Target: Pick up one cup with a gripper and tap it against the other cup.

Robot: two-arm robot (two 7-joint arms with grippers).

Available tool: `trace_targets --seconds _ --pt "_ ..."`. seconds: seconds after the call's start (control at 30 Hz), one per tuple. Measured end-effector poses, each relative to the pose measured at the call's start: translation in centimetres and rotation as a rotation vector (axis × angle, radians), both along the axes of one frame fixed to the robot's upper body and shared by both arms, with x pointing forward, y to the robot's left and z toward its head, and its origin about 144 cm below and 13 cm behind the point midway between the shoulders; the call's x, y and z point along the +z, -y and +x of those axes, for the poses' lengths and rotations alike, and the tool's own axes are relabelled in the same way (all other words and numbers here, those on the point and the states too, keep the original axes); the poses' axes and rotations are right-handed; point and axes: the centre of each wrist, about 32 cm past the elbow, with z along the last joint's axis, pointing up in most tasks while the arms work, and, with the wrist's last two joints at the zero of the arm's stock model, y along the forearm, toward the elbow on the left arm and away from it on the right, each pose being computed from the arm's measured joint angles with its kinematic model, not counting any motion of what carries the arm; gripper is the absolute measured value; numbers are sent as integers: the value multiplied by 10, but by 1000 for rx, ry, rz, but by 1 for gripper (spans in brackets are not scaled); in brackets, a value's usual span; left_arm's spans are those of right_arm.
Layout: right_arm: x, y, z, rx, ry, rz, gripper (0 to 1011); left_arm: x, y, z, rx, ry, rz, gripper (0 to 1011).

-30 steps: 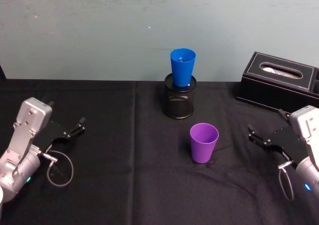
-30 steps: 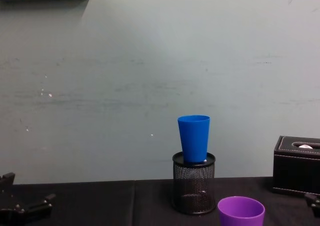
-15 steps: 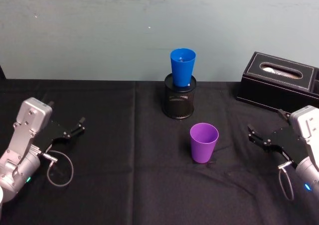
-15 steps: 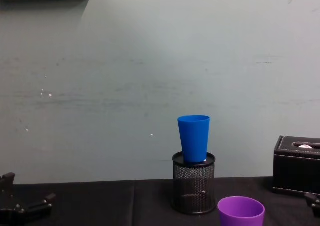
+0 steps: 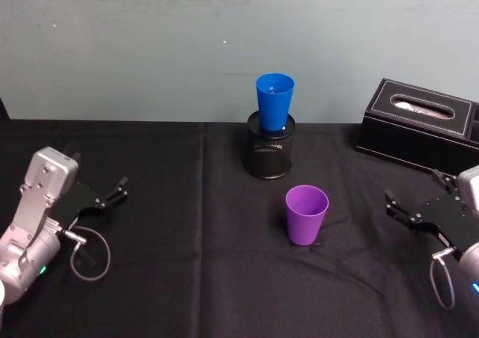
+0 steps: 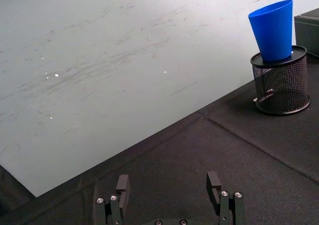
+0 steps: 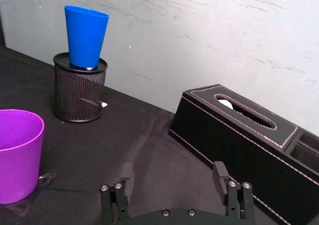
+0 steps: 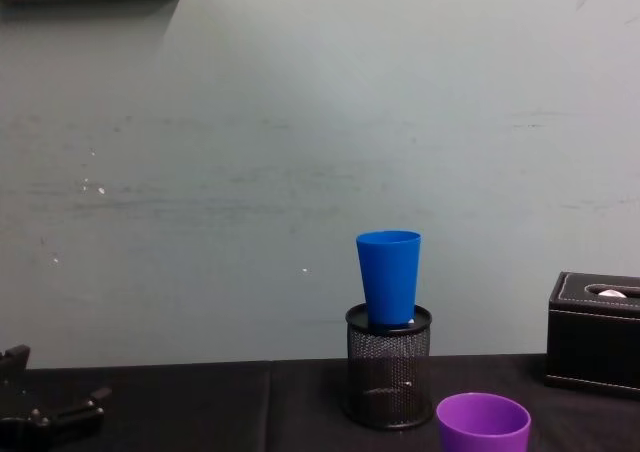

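The purple cup (image 5: 306, 214) stands upright and mouth up on the black tabletop (image 5: 187, 278), a little toward the robot from the mesh pen holder (image 5: 269, 155). The blue cup (image 5: 274, 102) sits upright on top of that holder, so its rim is well above the purple one. Neither cup is held, so the step in hand looks like the reach and grasp.

The right gripper (image 5: 412, 186) hovers low over the tabletop to the right of the purple cup, apart from it, with its fingers (image 7: 220, 174) spread wide and nothing between them. It looks the better placed of the two. The left gripper (image 5: 118, 190) rests far off at the left, also spread wide and empty.

To do this well, the right gripper should come in level from the side, keeping the gap centred on the cup's wall, and close on the upper half where the taper is widest, so the cup cannot slip down and out. Press gently, since thin plastic will likely flex. Keep clear of the tissue box (image 5: 419, 125) behind the arm.

Lift straight up before moving toward the blue cup. The tap should be light and side to side, because the blue cup only rests loosely on top of the holder and a hard knock may tip it
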Motion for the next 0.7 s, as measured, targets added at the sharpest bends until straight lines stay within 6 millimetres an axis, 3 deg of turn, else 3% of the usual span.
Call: trace_targets --seconds 0.7 --pt "-8 -6 -23 95 -49 85 1002 0 0 0 0 0 0 1012"
